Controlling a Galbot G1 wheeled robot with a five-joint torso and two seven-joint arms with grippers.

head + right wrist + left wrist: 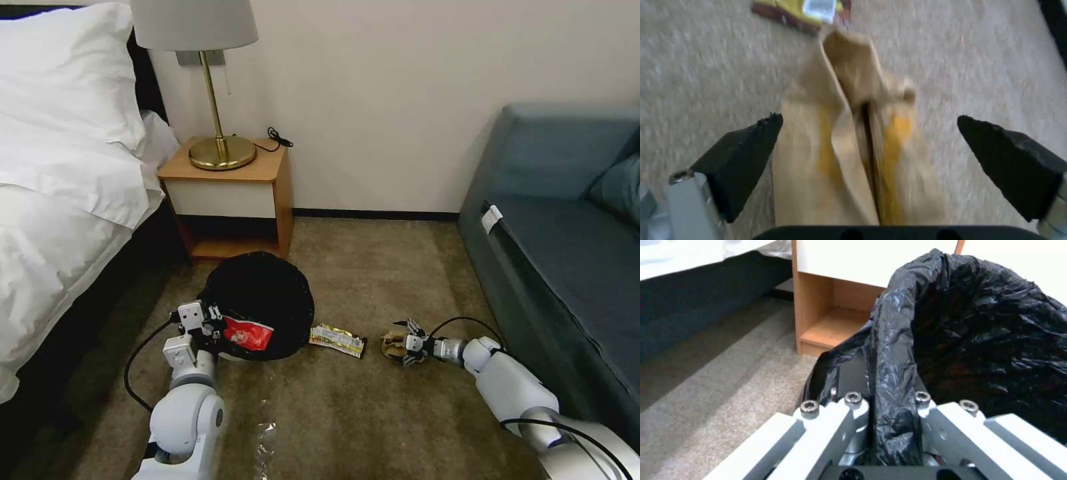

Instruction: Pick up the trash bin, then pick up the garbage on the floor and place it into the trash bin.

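Observation:
The trash bin (263, 293), lined with a crinkled black bag, is tipped toward me and held up off the carpet, and a red wrapper (248, 333) lies inside it. My left gripper (208, 328) is shut on the near rim, with the black bag (893, 373) pinched between its fingers (853, 400). My right gripper (408, 344) is low at the floor and open. Its black fingertips (760, 133) straddle a crumpled brown paper bag (849, 160) (393, 345) without pressing it. A silvery-yellow wrapper (338, 339) (804, 10) lies between the bin and the paper bag. A clear plastic wrapper lies near me.
A wooden nightstand (230, 193) with a brass lamp (217, 120) stands just behind the bin. The bed (60, 200) runs along the left and a blue sofa (567, 240) along the right. Open carpet (373, 413) lies between my arms.

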